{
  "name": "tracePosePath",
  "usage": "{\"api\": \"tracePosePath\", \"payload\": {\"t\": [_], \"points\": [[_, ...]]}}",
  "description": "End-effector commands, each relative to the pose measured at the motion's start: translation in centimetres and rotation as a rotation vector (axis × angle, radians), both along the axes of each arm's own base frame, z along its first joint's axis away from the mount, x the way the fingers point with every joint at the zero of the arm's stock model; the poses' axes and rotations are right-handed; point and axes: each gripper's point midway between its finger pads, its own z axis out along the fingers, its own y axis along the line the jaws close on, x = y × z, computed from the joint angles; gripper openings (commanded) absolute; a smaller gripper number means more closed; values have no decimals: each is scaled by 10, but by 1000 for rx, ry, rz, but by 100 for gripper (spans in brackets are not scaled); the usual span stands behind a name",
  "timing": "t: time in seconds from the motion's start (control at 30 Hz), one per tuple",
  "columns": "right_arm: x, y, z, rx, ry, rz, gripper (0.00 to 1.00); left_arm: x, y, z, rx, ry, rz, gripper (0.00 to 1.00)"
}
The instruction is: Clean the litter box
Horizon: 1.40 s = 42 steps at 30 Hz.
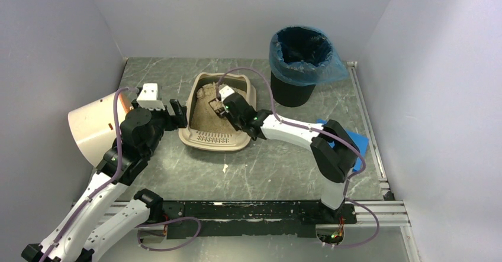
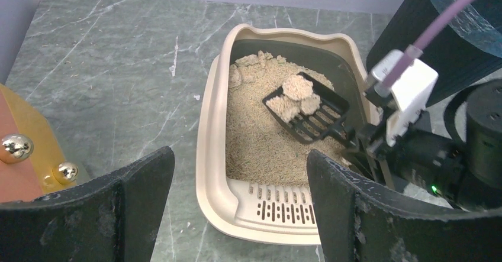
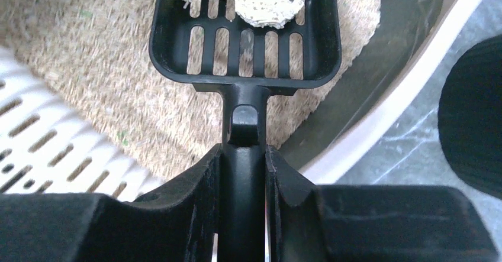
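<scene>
The beige litter box (image 1: 190,113) with tan litter and a slotted grate lip sits mid-table; it also shows in the left wrist view (image 2: 208,155) and the right wrist view (image 3: 379,132). My right gripper (image 1: 224,105) is shut on the handle of a black slotted scoop (image 3: 245,43), held just above the litter with pale clumps (image 2: 298,89) in it. My left gripper (image 1: 177,114) is open and empty at the box's left side, its fingers (image 2: 130,203) raised well above the table and pointing toward the box.
A black round bin with a blue liner (image 1: 299,58) stands at the back right. A cream cylindrical drum (image 1: 95,129) lies on its side at the left. A blue sheet (image 1: 355,141) lies under the right arm. A small scrap (image 1: 225,168) lies in front of the box.
</scene>
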Motion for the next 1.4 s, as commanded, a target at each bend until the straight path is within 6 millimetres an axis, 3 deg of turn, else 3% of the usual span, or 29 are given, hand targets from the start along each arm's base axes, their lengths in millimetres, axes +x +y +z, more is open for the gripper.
{"api": "tracePosePath", "payload": {"t": [0.0, 0.1, 0.23, 0.33, 0.47, 0.57, 0.67, 0.73, 0.87, 0.97, 1.07, 1.23, 1.37], "points": [[-19, 15, 31, 127, -64, 56, 0, -2, 4, 1, 9, -7, 16, 87], [-25, 8, 42, 110, -159, 5, 0, -1, 4, 1, 11, -5, 17, 87], [-25, 1, 55, 227, -210, 16, 0, -1, 2, -1, 11, 0, 10, 87], [-35, 13, 42, 193, -167, 55, 0, 0, 2, -1, 12, 1, 10, 86], [-35, 6, 45, 207, -209, 28, 0, -1, 3, 0, 8, -3, 15, 87], [-42, 15, 46, 180, -230, 68, 0, -1, 2, -1, 9, -2, 10, 87], [-35, 3, 36, 141, -232, 6, 0, 1, 1, -2, 15, 7, 10, 87], [-31, -4, 44, 194, -226, -5, 0, 1, 1, -3, 14, 9, 9, 87], [-35, -4, 40, 15, -308, -30, 0, 0, 0, -2, 11, 0, 4, 87], [-31, -9, 48, 14, -327, -39, 0, 1, 1, -4, 17, 12, 7, 87], [-35, -2, 53, 39, -264, -19, 0, 0, 1, -4, 17, 10, 8, 87], [-45, 9, 61, 249, -130, 34, 0, 0, 2, -3, 15, 8, 9, 87], [-46, 3, 57, 189, -198, 24, 0, 0, 1, -3, 12, 6, 4, 87]]}}
